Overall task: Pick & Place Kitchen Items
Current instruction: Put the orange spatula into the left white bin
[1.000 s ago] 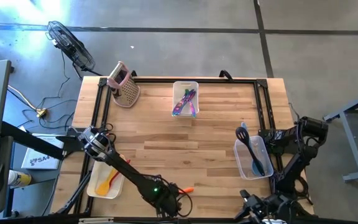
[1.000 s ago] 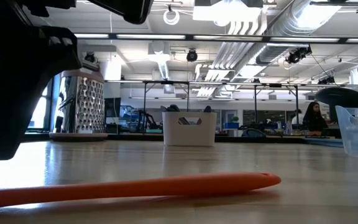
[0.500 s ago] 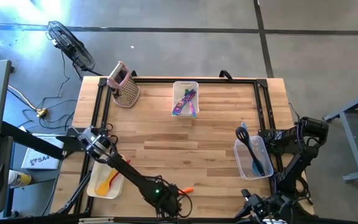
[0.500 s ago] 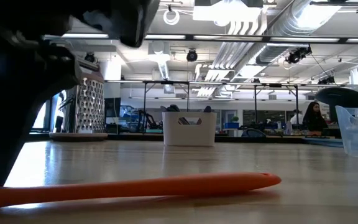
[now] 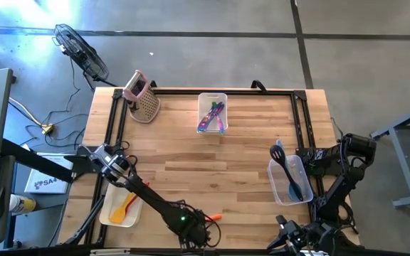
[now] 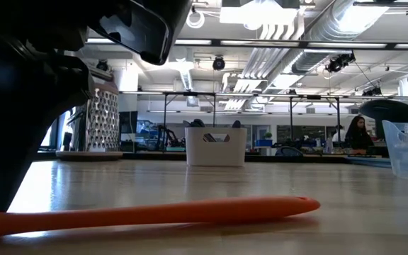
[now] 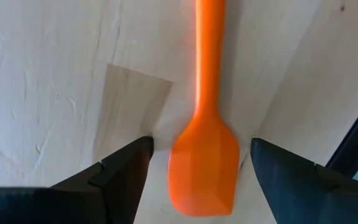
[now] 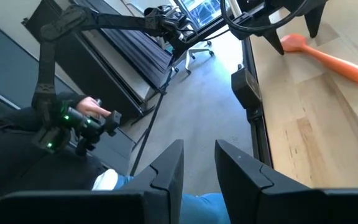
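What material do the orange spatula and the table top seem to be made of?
The orange spatula looks like silicone or soft plastic: smooth, matte, one uniform colour, rounded edges. The table top looks like light wood planks with a faint sheen: grain lines and board seams show.

The high view looks straight down on the whole table (image 5: 212,153). The low view sits at tabletop height at the near edge, facing the far room. The left wrist view stares down, very close, at the orange spatula (image 7: 205,152), which the low and right wrist views share; the right wrist view looks left along the near edge.
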Available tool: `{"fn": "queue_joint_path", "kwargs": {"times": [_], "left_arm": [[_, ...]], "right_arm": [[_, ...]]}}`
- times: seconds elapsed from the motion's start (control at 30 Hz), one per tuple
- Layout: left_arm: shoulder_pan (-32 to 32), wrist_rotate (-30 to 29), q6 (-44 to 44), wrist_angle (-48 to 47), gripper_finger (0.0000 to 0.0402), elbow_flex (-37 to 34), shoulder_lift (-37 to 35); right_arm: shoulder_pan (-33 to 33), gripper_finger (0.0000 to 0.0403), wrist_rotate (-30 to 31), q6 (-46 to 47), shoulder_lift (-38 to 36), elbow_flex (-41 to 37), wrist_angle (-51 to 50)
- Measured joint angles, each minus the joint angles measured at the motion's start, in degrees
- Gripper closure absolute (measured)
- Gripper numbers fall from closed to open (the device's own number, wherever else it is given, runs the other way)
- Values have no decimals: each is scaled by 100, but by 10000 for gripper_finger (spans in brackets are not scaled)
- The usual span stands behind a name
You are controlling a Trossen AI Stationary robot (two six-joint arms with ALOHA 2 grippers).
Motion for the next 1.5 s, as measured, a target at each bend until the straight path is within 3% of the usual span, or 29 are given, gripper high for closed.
{"fn": "queue_joint_path", "kwargs": {"times": [0.23, 0.67, 1.03, 1.17, 1.5], "left_arm": [[23, -81, -2, -31, 139, 0, 11], [25, -246, 83, -114, 275, -4, 13], [38, -44, 55, -57, 343, -4, 13], [36, 4, -22, 27, 388, -4, 13], [31, 178, -15, -255, 388, 181, 55]], "right_arm": [[0, 319, -4, 0, 0, 0, 0], [0, 319, -9, 0, 0, 0, 0], [0, 319, -9, 0, 0, 0, -8], [0, 319, -9, 0, 0, 0, -11], [0, 319, -9, 0, 0, 0, -24]]}}
